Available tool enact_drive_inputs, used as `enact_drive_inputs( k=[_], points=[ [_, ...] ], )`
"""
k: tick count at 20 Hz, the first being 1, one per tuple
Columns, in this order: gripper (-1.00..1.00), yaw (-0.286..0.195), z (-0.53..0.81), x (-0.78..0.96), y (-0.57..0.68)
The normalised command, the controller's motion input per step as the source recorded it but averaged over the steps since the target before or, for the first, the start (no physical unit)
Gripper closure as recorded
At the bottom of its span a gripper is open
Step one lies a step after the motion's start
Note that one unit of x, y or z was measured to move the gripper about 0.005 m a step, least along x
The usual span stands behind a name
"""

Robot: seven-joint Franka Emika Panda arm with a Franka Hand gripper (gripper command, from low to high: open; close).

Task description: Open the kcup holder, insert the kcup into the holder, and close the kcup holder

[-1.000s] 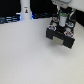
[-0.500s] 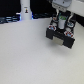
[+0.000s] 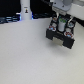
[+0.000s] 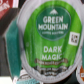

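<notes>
The kcup (image 4: 50, 37) fills the wrist view: a round green lid with a whitish rim, printed "Green Mountain Dark Magic". In the exterior view it is a small green spot (image 3: 60, 23) between my fingers. My gripper (image 3: 61, 24) stands at the back on the exterior view's right, shut on the kcup, right above the kcup holder (image 3: 62, 36). The holder is a black boxy unit on the white table. I cannot tell whether a drawer is open. The dark edges around the lid in the wrist view are blurred.
A white bottle-shaped thing stands at the back on the exterior view's left. The white table (image 3: 25, 55) spreads across the front. A dark strip runs along the back edge.
My gripper has moved down toward the black holder with the green pod in it.
</notes>
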Motion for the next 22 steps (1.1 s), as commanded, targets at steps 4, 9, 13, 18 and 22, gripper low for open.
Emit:
enact_drive_inputs(
  k=[4,9,13,18,22],
  points=[
    [1.0,0.002,0.2,-0.26,0.1],
    [1.0,0.003,-0.06,-0.11,-0.01],
    [1.0,-0.01,-0.2,0.0,-0.03],
    [1.0,-0.014,-0.23,0.0,-0.03],
    [1.0,-0.004,-0.26,-0.06,-0.02]
  ],
)
